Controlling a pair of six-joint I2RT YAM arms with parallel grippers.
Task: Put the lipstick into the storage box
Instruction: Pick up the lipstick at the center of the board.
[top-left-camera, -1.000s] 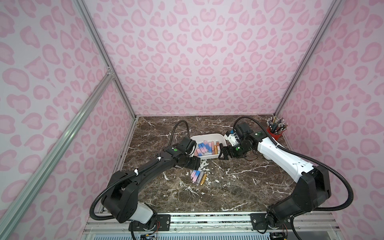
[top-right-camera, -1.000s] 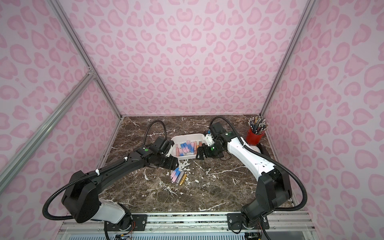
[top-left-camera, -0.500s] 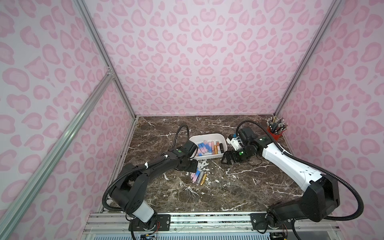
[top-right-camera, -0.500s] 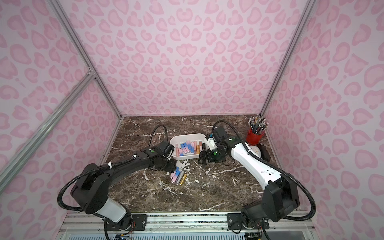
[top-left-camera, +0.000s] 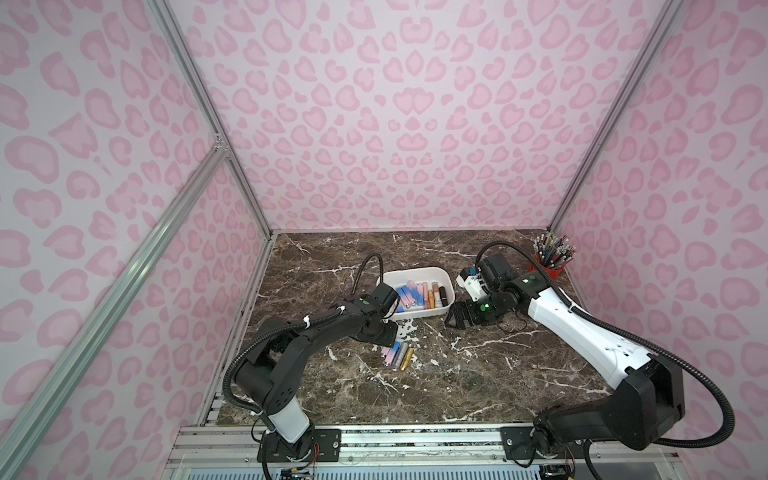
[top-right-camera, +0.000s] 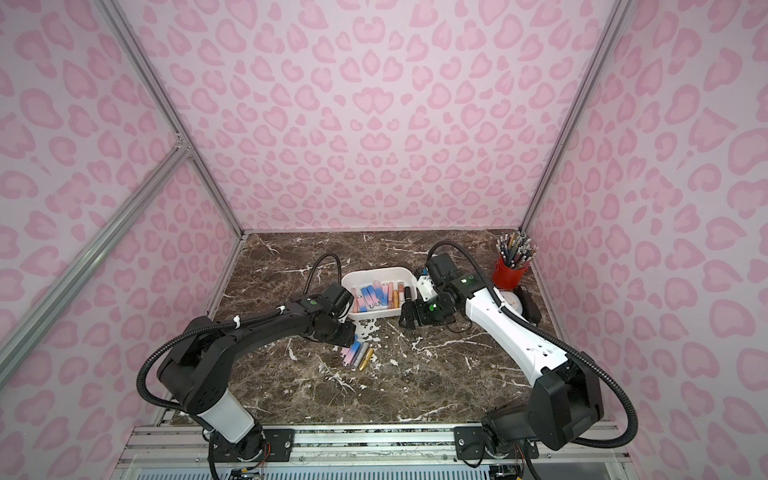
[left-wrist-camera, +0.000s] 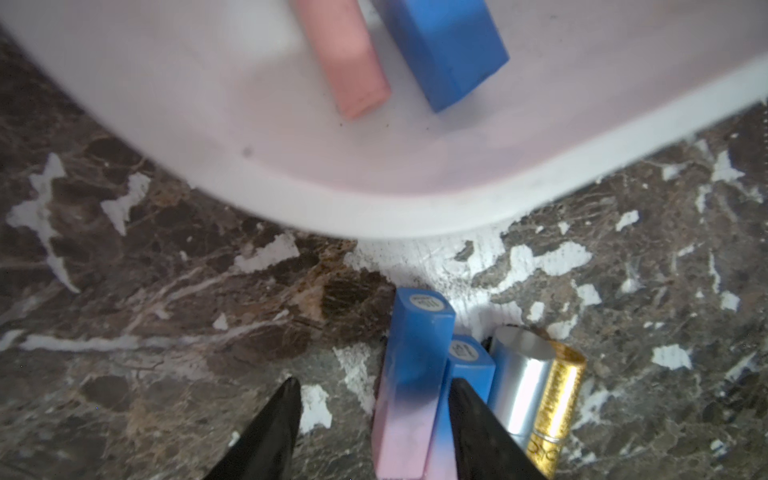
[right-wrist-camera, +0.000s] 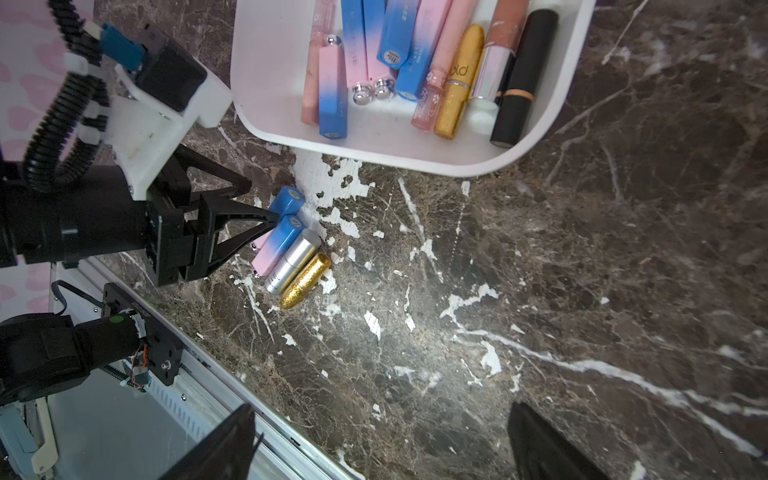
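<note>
- Bench: brown marble with white veins; it carries everything.
- Storage box: white tub toward the back middle of the bench, also seen in the right wrist view. A row of lipsticks lies flat inside, with a black tube at one end. Both wrist views cut off its far part.
- Left end effector: down at bench level, just in front of the box, jaws partly open and straddling one blue-pink lipstick. One finger is wedged against that tube, between it and the second blue-pink tube. The other finger stands off with bare marble showing between it and the tube. So it is around the tube, not clamped, and nothing is lifted.
- In both top views the wrist covers these fingers, so the gap can't be read there.
- Right end effector: released, jaws spread wide, nothing between them. It hovers over bare bench beside the box's right end. Only the finger ends show at the edge of its own wrist view.
- Pencil cup: red, full of pencils, back right corner, well apart from the box.
- Blue-pink lipstick, the task item: lies on the bench outside the box, near its front wall and not touching it. It is the outermost of four tubes lying side by side.
- Next in the row: the second blue-pink tube, then a silver tube and a gold glitter tube.
- The left wrist view cuts off the pink ends of the tubes, and the cap labels are too small to read.
</note>
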